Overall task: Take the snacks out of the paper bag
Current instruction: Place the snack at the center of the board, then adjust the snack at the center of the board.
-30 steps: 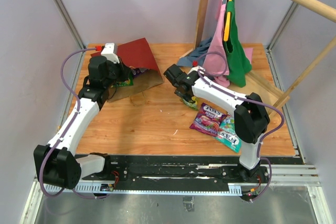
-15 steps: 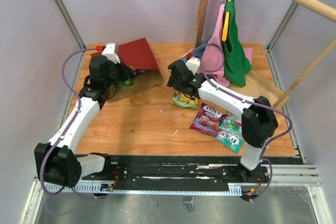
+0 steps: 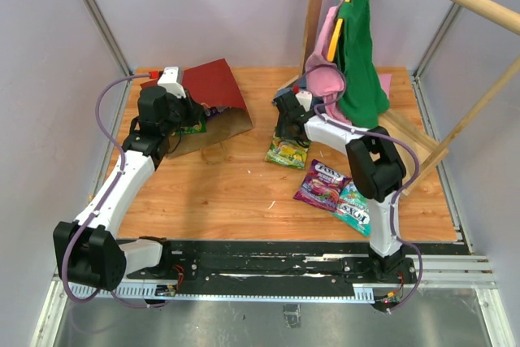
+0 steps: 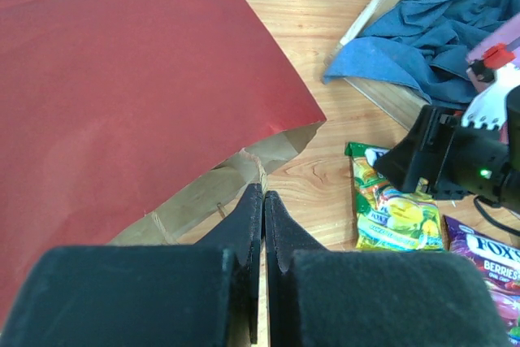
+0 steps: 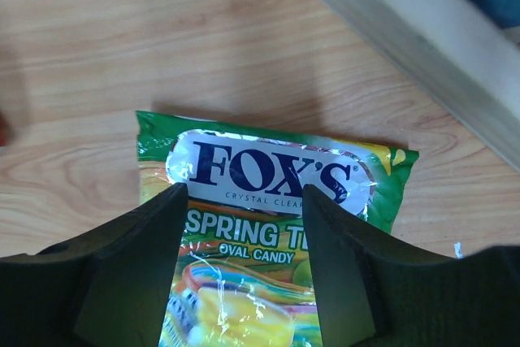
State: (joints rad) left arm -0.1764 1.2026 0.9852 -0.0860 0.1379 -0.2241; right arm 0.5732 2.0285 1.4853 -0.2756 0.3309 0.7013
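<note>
The dark red paper bag (image 3: pixel 213 85) lies on its side at the back left, kraft mouth facing the front; it fills the left half of the left wrist view (image 4: pixel 122 95). Packets (image 3: pixel 195 127) show in its mouth. My left gripper (image 3: pixel 183 115) (image 4: pixel 262 197) is shut at the bag's torn kraft rim, seemingly pinching it. A green-yellow snack packet (image 3: pixel 287 153) (image 5: pixel 268 172) (image 4: pixel 398 217) lies flat on the table. My right gripper (image 3: pixel 284 123) (image 5: pixel 244 201) hovers open and empty over it. A purple packet (image 3: pixel 322 182) and a teal packet (image 3: pixel 355 209) lie to its right.
A pale wooden frame (image 3: pixel 315 6) stands at the back right, its base bar (image 5: pixel 422 54) just beyond the green packet. Green (image 3: pixel 357 71) and pink (image 3: pixel 325 79) garments hang on it against my right arm. A blue cloth (image 4: pixel 439 38) lies at its foot.
My right gripper opened wider and came down over the green-yellow packet, which lies on the table. The right arm swung back into the hanging garments. The left arm has not moved.
</note>
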